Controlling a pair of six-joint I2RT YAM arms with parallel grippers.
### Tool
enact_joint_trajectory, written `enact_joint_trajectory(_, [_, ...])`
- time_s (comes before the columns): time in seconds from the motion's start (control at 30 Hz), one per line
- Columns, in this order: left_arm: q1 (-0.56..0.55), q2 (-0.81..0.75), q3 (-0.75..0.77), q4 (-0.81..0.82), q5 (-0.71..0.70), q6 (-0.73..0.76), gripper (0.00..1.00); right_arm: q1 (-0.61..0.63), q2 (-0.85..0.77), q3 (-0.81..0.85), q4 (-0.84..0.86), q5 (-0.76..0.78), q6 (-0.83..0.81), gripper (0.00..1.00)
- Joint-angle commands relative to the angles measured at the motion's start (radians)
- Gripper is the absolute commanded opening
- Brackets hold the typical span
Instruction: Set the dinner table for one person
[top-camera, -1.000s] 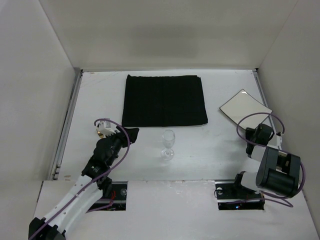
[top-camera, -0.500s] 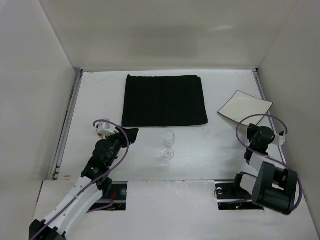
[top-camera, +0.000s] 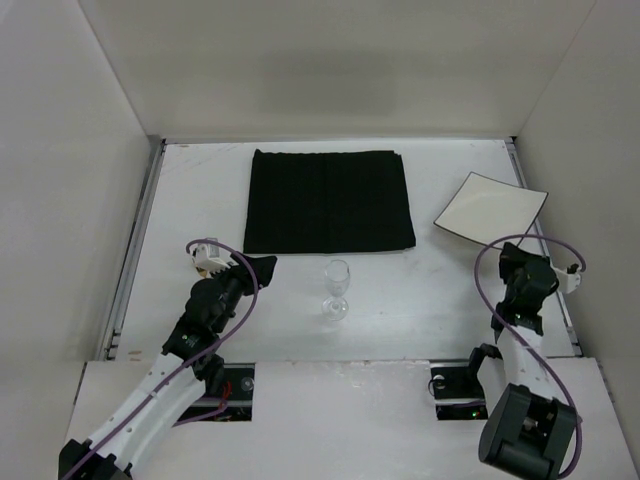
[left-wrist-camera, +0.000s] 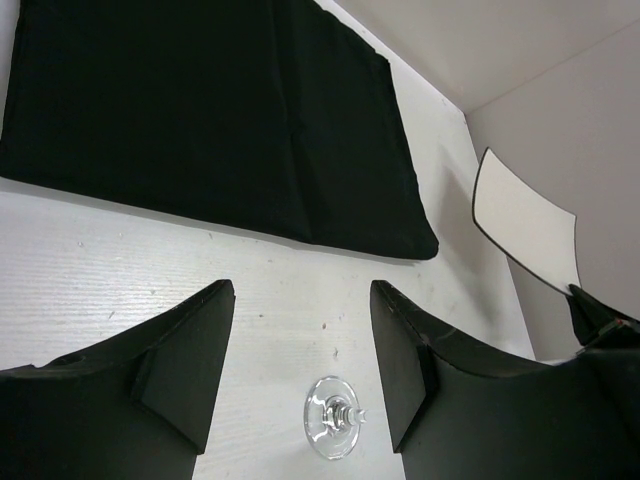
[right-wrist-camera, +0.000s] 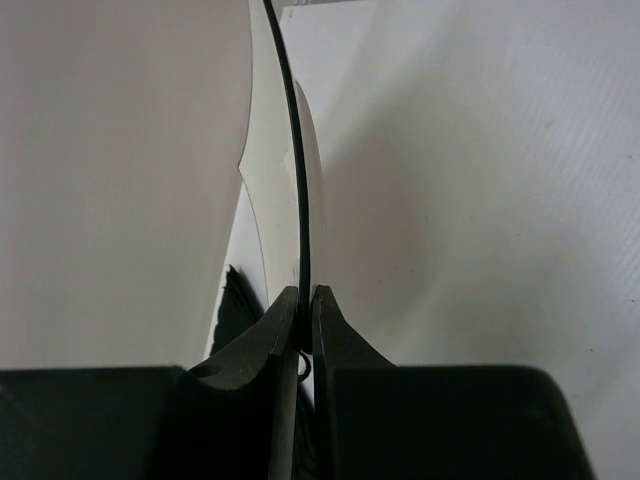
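My right claw (right-wrist-camera: 305, 292) is clamped on the near rim of the square white plate (right-wrist-camera: 272, 190). From that wrist the plate shows edge-on, a thin, hard, glossy sheet with a dark line along its rim and a slight curve. From above, it tilts up from my fingers at the right side of the dinner table (top-camera: 430, 290). I cannot tell whether its far corner touches the surface.

My left claw (left-wrist-camera: 300, 292) stands apart, with two broad matte black fingers (left-wrist-camera: 190, 350) and tabletop and clear glass showing between them. Near them stands the wine glass (left-wrist-camera: 333, 430), upright on a round foot and thin stem, its clear bowl see-through from rim to base.

Farther out lies the placemat (top-camera: 330, 200), a black cloth rectangle, dull and softly woven, flat and square to the table's edges. It lies apart from the glass and well apart from the plate.

The dinner table itself is matte white, lightly scuffed, wide under everything, with thin metal rails (top-camera: 135, 250) along its sides and pale walls behind.
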Motion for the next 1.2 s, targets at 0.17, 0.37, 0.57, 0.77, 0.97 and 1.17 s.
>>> enact_joint_trajectory(0.17, [0.007, -0.015, -0.007, 0.036, 0.005, 0.011, 0.54, 0.027, -0.084, 0.166, 0.235, -0.068, 0.136, 0.00])
enact_joint_trajectory(0.37, [0.008, -0.016, -0.009, 0.034, 0.002, 0.011, 0.54, 0.220, 0.034, 0.230, 0.352, -0.012, 0.166, 0.00])
enact_joint_trajectory(0.57, [0.013, -0.018, -0.009, 0.033, 0.000, 0.011, 0.54, 0.423, 0.224, 0.295, 0.509, 0.083, 0.182, 0.00])
enact_joint_trajectory(0.77, [0.014, -0.019, -0.007, 0.025, -0.011, 0.014, 0.54, 0.564, 0.501, 0.367, 0.756, 0.139, 0.299, 0.00])
enact_joint_trajectory(0.97, [0.019, -0.024, -0.007, 0.013, -0.014, 0.016, 0.54, 0.679, 0.801, 0.499, 0.943, 0.163, 0.359, 0.00])
enact_joint_trajectory(1.17, [0.020, -0.036, -0.006, -0.003, -0.035, 0.020, 0.54, 0.757, 0.945, 0.611, 0.974, 0.127, 0.351, 0.00])
